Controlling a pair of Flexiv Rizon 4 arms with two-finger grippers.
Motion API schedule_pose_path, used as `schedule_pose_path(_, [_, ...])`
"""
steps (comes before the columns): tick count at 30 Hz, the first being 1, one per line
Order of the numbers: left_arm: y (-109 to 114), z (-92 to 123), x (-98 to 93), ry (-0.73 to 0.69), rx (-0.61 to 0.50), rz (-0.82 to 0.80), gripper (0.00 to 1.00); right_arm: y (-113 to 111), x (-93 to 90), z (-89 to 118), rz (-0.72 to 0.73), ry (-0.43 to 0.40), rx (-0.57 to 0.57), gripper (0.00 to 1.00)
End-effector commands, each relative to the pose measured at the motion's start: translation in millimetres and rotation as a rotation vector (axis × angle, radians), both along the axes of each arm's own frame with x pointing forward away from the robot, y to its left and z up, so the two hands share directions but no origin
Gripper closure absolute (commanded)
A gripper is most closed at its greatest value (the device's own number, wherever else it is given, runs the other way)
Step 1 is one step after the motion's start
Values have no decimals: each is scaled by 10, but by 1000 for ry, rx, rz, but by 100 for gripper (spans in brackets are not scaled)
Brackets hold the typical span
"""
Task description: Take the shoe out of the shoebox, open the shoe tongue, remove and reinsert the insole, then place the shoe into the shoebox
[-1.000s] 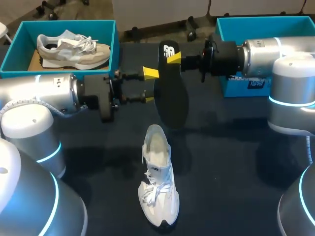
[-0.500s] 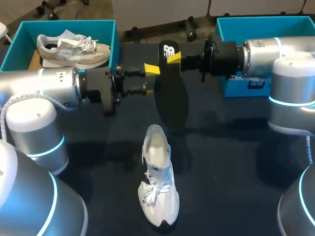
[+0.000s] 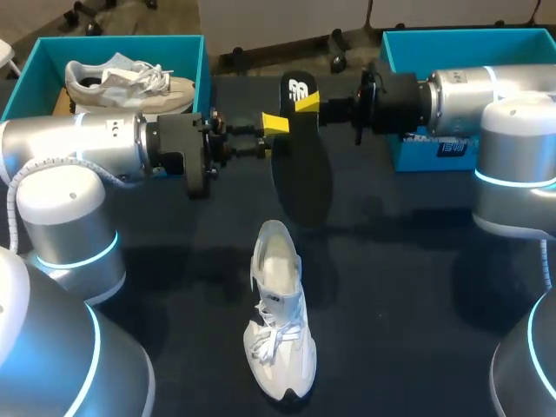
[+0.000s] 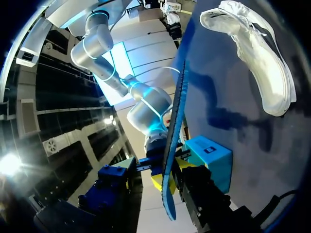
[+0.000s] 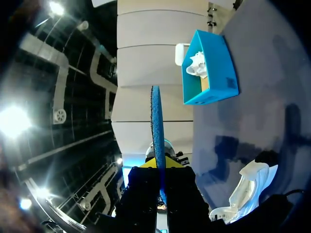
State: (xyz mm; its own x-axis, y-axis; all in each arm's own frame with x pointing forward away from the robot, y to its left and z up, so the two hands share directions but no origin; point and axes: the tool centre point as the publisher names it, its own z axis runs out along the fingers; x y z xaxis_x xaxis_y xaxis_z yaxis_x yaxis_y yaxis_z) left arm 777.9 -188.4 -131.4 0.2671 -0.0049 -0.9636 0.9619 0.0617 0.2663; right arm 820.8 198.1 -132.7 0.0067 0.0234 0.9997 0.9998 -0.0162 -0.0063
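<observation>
1. The white shoe [image 3: 278, 321] lies on the dark table [image 3: 391, 287], near and central, toe toward the near edge. Its mouth faces up and far, probably so the insole can slide back in.
2. The black insole [image 3: 302, 165] is clear above the table, just beyond the shoe, held at its far end.
3. The left gripper [image 3: 269, 136] sits at the insole's left edge with its fingers spread. I cannot tell whether they touch it. It looks placed to take a share of the hold.
4. The right gripper [image 3: 306, 102] pinches the insole's far end, keeping it roughly level.
5. Far left, a teal shoebox [image 3: 201, 82] holds a grey shoe [image 3: 130, 82]. A second shoebox [image 3: 452, 35] stands far right.
</observation>
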Motion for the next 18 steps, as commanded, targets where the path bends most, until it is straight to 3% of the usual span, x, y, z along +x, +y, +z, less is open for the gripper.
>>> schedule_pose_path(1, [-65,-15,-7,1,4,-19,53,13,-2,-3,-1,0,-1,100])
schedule_pose_path(10, [-106,-16,12,42,-4,-10,64,13,-2,-3,-1,0,-1,100])
schedule_pose_path(16, [-164,-8,8,68,-4,-6,66,13,-2,-3,-1,0,-1,100])
schedule_pose_path(18, [-174,3,7,73,-5,-4,72,13,-2,-3,-1,0,-1,100])
